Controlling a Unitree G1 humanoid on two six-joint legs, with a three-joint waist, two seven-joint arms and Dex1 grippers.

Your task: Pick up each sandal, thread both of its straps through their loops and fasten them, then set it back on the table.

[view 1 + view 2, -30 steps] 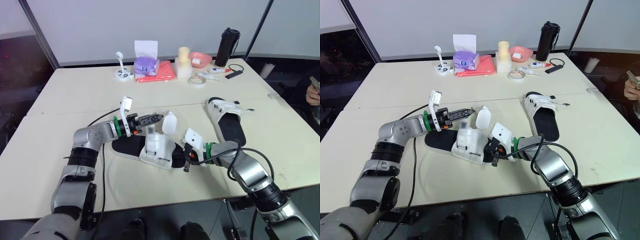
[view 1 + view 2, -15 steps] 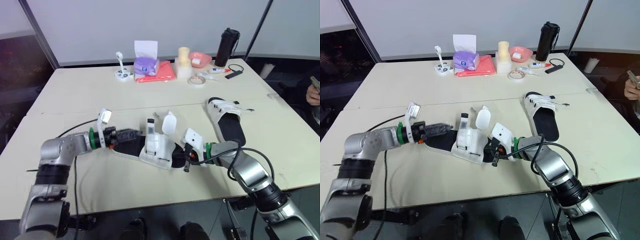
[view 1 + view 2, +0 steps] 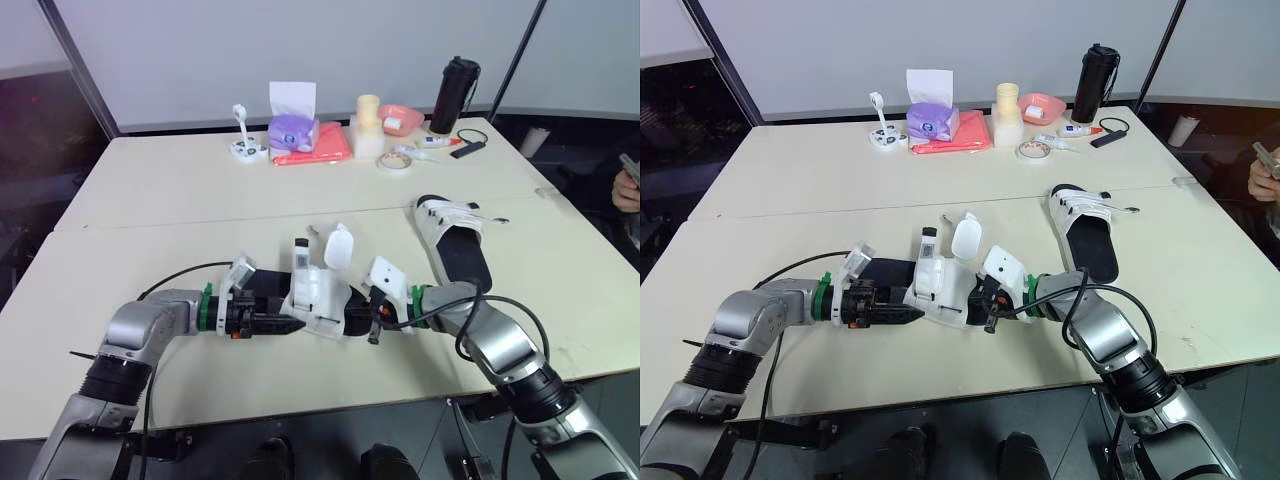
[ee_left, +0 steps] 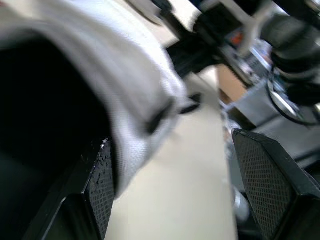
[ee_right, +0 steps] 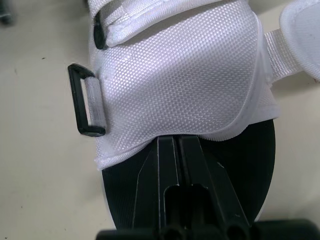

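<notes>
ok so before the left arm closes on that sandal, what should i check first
1. Near sandal lying flat on the table: ok.
2. Left gripper open at the sandal's side, white upper beside one of its fingers: ok.
3. Right gripper shut, tips on the black insole; whether it pins the sandal: cannot tell.
4. Straps threaded: not ok, both flaps stand loose.
5. Black loop empty and uncovered: ok.
6. Second sandal lying apart from both arms: ok.
</notes>
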